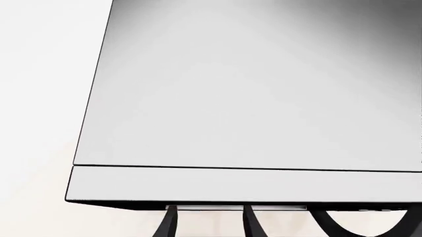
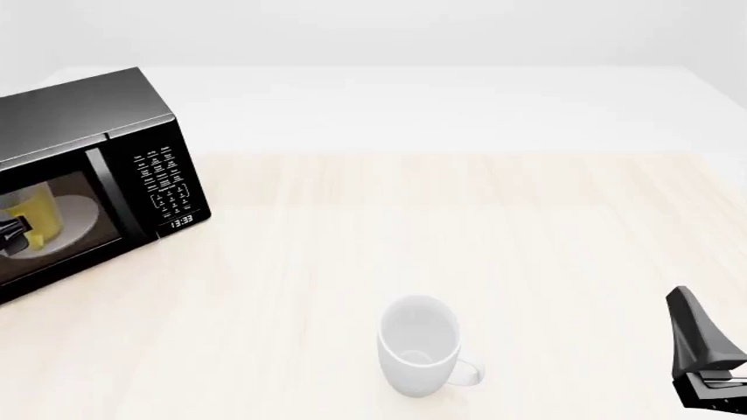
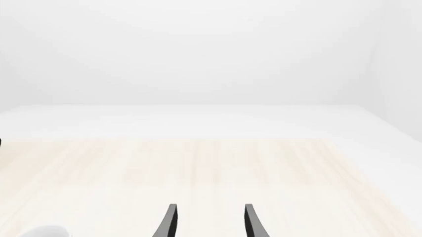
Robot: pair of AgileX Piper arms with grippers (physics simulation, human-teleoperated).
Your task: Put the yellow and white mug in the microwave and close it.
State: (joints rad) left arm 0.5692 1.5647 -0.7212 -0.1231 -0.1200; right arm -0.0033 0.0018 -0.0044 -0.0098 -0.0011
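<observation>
Left gripper (image 1: 207, 222) fingers apart with a gap between them, nothing held, tips right at the front edge of the microwave (image 1: 250, 113), camera looking along its grey top. In the front view only a small dark piece at the microwave's door window at the frame's left edge could be this gripper, cannot tell for sure. Right gripper (image 3: 207, 222) fingers also parted, empty, pointing out over bare table (image 3: 211, 168); its arm (image 2: 706, 359) shows well to the right of the microwave, at the near right corner of the front view.

Yellow and white mug (image 2: 33, 210) is inside the microwave, seen through the door window, sitting on the white round plate (image 2: 76, 219). Door looks shut or close to it, the front face reading flush with the control panel (image 2: 164, 184); cannot confirm a full latch. Clock display (image 2: 180, 221) lit at the panel's bottom.

White mug (image 2: 418, 343) stands upright on the table, well to the right of the microwave and nearer the camera, handle toward the near right, apart from both grippers
</observation>
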